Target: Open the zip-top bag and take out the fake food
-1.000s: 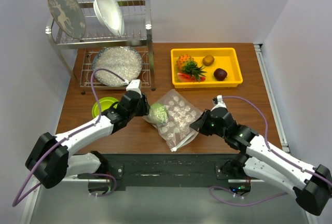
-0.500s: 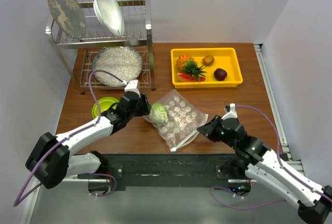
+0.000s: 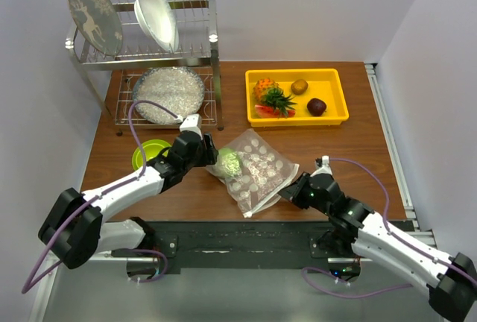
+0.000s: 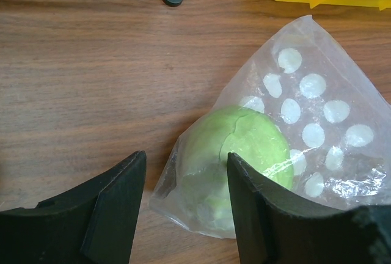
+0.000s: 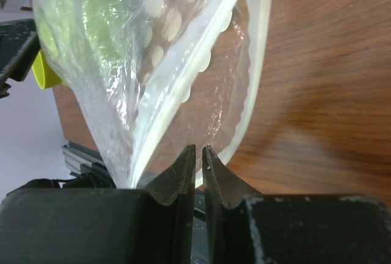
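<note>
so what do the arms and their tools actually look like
The left arm and right arm have white shells, black joints and a purple cable looping off each wrist. The left tool and right tool each have two flat matte black fingers. No markings visible.

Metal dish rack (image 3: 200, 54) at far left, grey patterned plate (image 3: 95, 15) and white plate (image 3: 156, 13) upright on top tier, textured glass dish (image 3: 168, 93) below, lime-green bowl (image 3: 149, 150) just before rack, yellow tray (image 3: 298, 122) far right, brown wooden table (image 3: 335, 143).
</note>
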You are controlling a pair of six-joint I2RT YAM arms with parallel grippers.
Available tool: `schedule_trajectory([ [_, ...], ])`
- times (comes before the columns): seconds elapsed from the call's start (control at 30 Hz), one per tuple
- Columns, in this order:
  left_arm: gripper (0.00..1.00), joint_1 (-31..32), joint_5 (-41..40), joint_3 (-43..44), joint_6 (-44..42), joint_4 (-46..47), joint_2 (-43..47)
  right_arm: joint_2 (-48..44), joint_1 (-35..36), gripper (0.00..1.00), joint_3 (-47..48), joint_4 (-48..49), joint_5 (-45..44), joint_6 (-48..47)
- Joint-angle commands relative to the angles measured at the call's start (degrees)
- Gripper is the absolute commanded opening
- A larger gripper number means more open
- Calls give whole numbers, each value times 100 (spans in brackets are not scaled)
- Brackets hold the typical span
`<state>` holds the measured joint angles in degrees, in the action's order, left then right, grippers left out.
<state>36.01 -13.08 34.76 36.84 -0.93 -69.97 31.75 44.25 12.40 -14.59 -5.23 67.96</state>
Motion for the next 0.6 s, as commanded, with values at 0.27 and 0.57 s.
schedule_trajectory([
  [0.27, 58, -41, 490, -294, -186, 558, 265, 1386, 22, 15, -203, 2697, 128, 244],
  [0.57, 56, -41, 1229, -997, 200, 1622, 441, 2291, 22, 20, -476, 4481, 146, 209],
])
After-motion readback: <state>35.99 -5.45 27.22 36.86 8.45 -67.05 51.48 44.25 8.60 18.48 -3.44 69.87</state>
